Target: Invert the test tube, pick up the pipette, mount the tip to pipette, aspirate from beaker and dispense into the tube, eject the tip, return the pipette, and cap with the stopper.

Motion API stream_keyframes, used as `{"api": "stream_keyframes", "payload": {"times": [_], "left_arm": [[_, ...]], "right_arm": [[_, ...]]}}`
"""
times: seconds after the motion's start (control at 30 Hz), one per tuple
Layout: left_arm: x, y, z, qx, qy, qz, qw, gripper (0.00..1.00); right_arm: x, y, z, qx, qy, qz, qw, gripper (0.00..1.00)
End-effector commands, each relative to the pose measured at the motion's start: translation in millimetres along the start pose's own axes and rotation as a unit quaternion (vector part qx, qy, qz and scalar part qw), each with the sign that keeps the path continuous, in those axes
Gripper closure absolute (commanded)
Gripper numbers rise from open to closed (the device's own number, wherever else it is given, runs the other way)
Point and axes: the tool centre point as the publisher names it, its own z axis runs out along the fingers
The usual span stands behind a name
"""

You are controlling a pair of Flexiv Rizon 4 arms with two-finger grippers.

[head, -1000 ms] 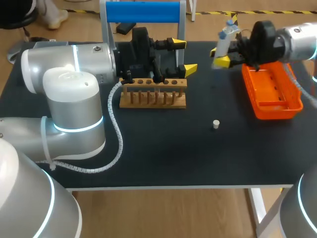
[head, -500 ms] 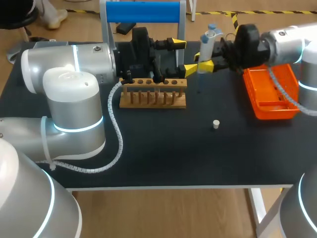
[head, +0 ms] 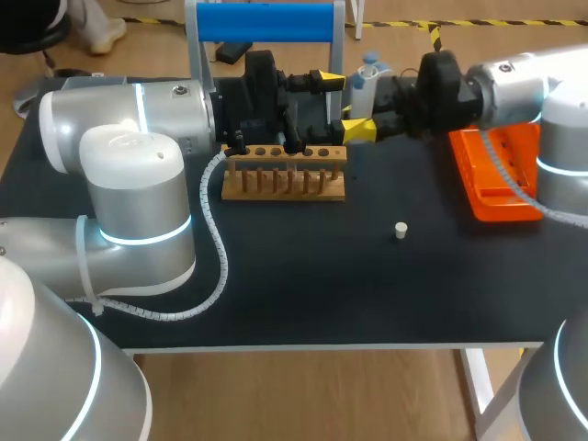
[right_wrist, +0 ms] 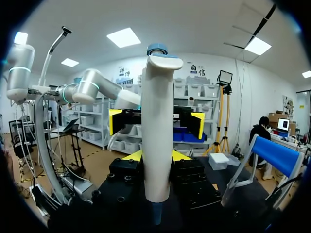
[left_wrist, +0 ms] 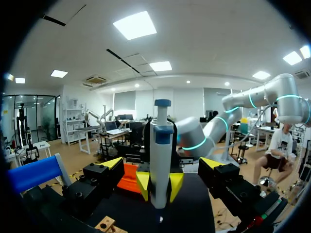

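R tool point(head: 369, 115) is closed on the pipette point(head: 366, 75) and holds it upright, in the upper middle of the head view. L tool point(head: 340, 104) is open w/ nothing gripped, just left of the pipette, and in the frame just above the wood rack point(head: 285, 176). In L wrist view the pipette stands just ahead of L tool, w/ R tool's yellow tips on both its sides. Stopper point(head: 401, 230) lies on the tabletop point(head: 303, 285), centre-right, apart from the rack. Orange tray point(head: 501, 179) is at the right edge.
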Motion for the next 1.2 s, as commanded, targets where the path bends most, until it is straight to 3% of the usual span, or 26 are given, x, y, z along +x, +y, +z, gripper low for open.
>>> {"api": "stream_keyframes", "payload": {"times": [0.03, 0.63, 1.2], "left_arm": [[1.3, 1.8, 1, 0.004, -0.003, 0.001, 1.0, 0.0], [1.3, 1.8, 1, 0.004, -0.003, 0.001, 1.0, 0.0], [1.3, 1.8, 1, 0.004, -0.003, 0.001, 1.0, 0.0]], "right_arm": [[-4, -2, 8, 0.003, -0.001, -0.001, 1.0, 1.0], [-15, -3, 22, -0.014, -0.048, -0.029, 0.998, 1.0], [-20, -6, 24, -0.02, -0.062, -0.03, 0.997, 1.0]]}}
